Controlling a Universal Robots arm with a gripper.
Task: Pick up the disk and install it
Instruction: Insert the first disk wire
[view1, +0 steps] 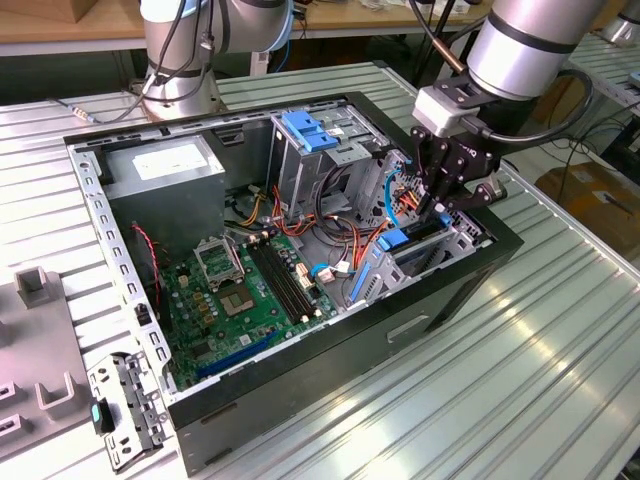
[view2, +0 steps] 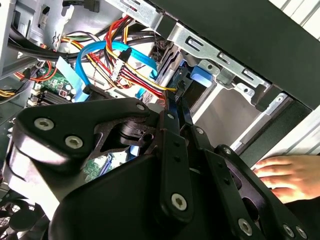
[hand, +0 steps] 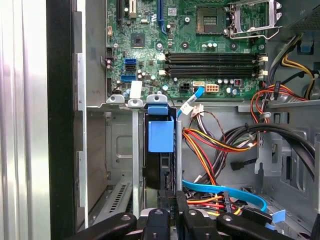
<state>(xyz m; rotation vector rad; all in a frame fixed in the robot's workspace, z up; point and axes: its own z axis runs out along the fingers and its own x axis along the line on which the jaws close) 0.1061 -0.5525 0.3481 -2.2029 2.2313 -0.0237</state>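
Gripper (view1: 437, 205) over disk (hand: 160, 135) in bay, cables (hand: 215, 142) beside, hand (view2: 287, 175) nearby

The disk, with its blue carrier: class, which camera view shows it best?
The first wrist view: the disk stands edge-on in its bay, blue carrier facing the camera, above the gripper. The exterior view shows blue tabs beneath the gripper. The second wrist view shows one blue corner past the linkage.

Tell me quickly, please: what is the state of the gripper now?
Gripper: shut on the disk, which stands on edge in the drive bay of the computer case.
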